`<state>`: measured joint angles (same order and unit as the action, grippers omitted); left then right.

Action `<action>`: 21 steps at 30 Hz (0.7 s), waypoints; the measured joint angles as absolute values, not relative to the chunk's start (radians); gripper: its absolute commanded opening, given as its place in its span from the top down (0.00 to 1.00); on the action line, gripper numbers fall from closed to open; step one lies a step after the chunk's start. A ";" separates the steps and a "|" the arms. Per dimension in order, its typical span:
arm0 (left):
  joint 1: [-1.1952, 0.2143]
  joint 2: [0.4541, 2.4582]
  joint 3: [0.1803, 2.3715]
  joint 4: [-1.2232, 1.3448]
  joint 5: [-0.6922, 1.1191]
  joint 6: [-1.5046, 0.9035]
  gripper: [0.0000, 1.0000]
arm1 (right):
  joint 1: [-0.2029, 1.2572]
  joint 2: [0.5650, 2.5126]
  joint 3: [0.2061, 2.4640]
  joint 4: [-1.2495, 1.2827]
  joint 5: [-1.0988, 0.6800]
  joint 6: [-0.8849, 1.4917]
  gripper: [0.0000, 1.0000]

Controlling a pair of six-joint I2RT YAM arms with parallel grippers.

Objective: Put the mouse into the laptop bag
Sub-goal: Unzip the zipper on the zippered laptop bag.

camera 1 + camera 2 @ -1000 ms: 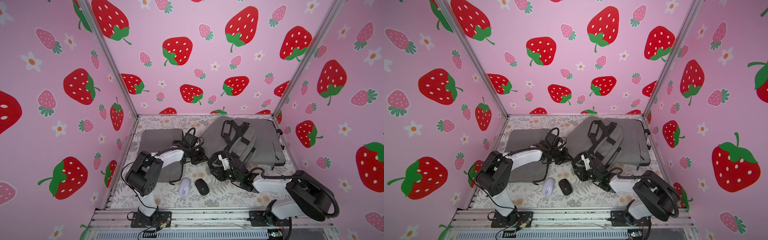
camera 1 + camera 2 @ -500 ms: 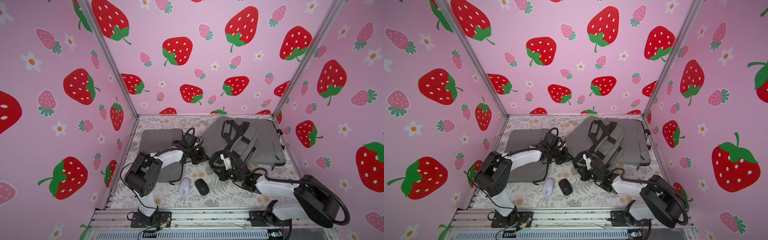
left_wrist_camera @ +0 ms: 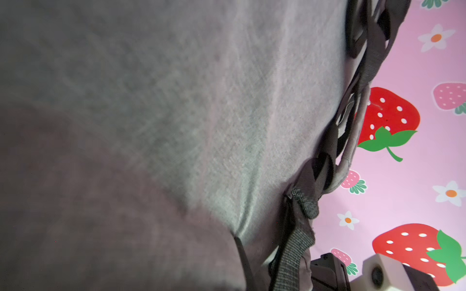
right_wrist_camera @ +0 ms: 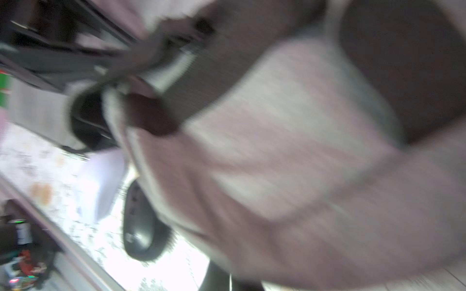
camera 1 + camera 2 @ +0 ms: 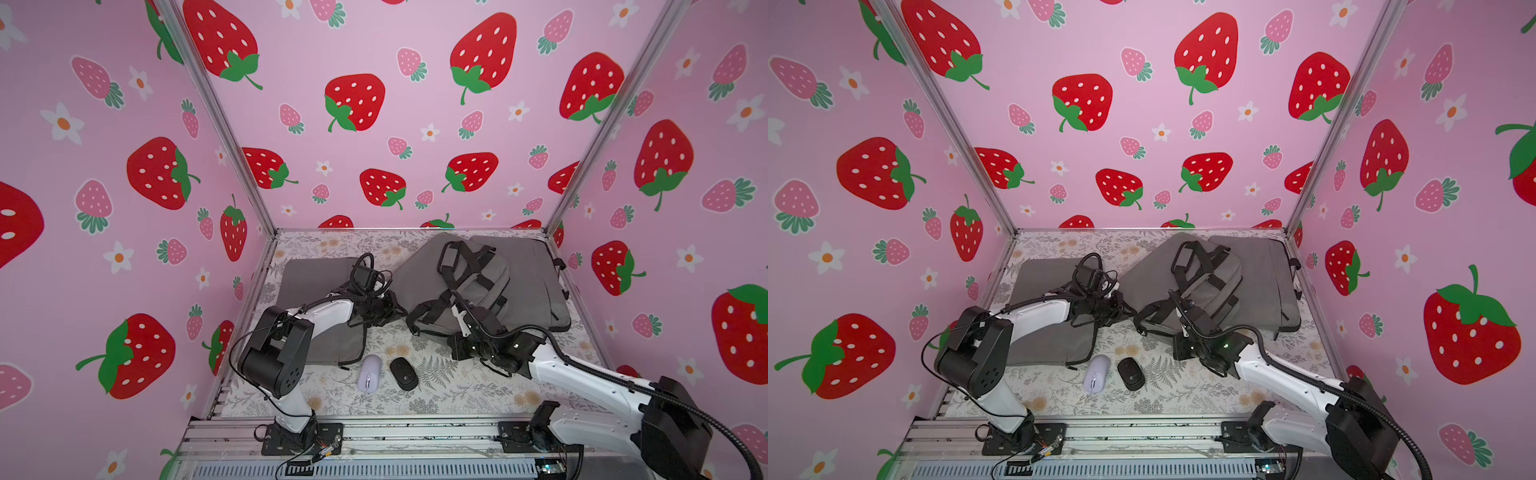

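Right gripper point(image 5: 458, 323) now at laptop bag point(image 5: 419, 274) edge

A lavender mouse point(image 5: 370, 372) and a black mouse point(image 5: 403, 373) lie flat, just beside each other, at six o'clock on the floral tabletop point(image 5: 457, 395). The black one is at the lavender one's three o'clock. The grey laptop bag point(image 5: 478, 286), rumpled and crossed by black straps, lies at their one o'clock.
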<state>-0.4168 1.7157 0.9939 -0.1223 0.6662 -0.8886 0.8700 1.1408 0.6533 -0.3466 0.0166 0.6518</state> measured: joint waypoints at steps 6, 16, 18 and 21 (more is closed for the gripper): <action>-0.414 1.734 1.033 -0.197 0.643 -0.837 1.00 | 0.859 1.127 0.696 -0.536 0.105 0.649 1.00; -0.420 1.800 1.236 -0.359 0.575 -0.751 0.36 | 0.896 1.205 0.786 -0.517 0.053 0.596 1.00; -0.430 1.759 1.237 -0.381 0.523 -0.731 0.31 | 0.909 1.266 0.814 -0.484 0.017 0.589 1.00; -0.473 1.666 1.231 -0.433 0.452 -0.711 0.29 | 0.916 1.337 0.834 -0.440 -0.039 0.579 1.00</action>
<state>-0.4728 1.6657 1.2312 -0.4332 0.4519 -0.7109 0.9165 1.3373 0.8345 -0.4400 -0.0391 0.5789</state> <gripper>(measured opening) 0.708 0.049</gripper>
